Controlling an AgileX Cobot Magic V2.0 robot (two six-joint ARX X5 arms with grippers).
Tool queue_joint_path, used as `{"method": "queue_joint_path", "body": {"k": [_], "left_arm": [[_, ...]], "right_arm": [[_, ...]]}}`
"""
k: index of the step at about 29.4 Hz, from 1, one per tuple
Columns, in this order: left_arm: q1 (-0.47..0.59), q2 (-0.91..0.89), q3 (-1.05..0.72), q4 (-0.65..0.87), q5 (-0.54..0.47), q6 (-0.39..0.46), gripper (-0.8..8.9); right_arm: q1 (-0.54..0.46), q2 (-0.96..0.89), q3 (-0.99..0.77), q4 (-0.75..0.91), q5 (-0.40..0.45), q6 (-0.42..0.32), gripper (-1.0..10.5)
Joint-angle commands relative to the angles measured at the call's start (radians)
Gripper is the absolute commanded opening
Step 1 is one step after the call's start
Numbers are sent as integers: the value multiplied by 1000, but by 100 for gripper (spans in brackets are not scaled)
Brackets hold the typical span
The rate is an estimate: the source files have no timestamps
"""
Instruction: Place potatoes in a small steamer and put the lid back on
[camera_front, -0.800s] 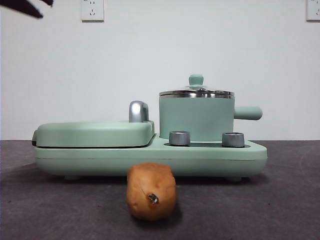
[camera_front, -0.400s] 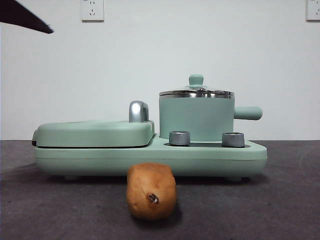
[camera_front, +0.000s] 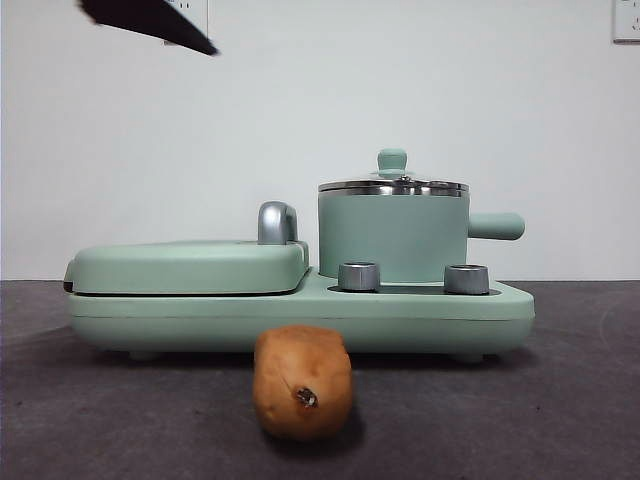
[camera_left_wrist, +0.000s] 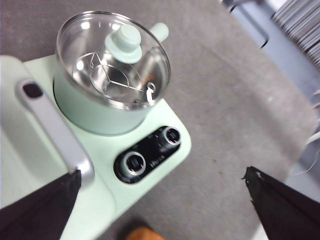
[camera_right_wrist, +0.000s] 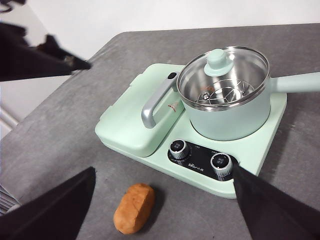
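Since before, our left gripper (camera_left_wrist: 160, 200) has advanced toward the small steamer (camera_front: 393, 238), fingers wide; right gripper (camera_right_wrist: 162, 200) wide too. Lid (camera_front: 393, 183) on steamer; potato (camera_front: 302, 383) on counter (camera_front: 560, 400) before it.

One potato (camera_front: 302, 383) (two dials (camera_front: 359, 276))

An oval tan-brown potato (camera_front: 302, 384) with a small dark spot on its near end lies on its side on the dark grey table, just in front of the appliance and apart from it. The mint-green cylindrical steamer pot (camera_front: 393, 236) with a steel rim and a stubby side handle stands upright on the appliance's base behind the two dials. A round glass lid (camera_left_wrist: 113, 59) with a steel rim and mint-green knob sits closed on it, a wire rack visible inside.
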Motion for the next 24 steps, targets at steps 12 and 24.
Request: {"method": "queue_joint_path", "body": {"k": [12,24], "left_arm": [[-129,428,278,240,-171,185,529],[-161,539,278,434,-248,158,517]], "right_arm": [[2,8,18,3,0,-10,438],[2,8,18,3,0,-10,438]]}}
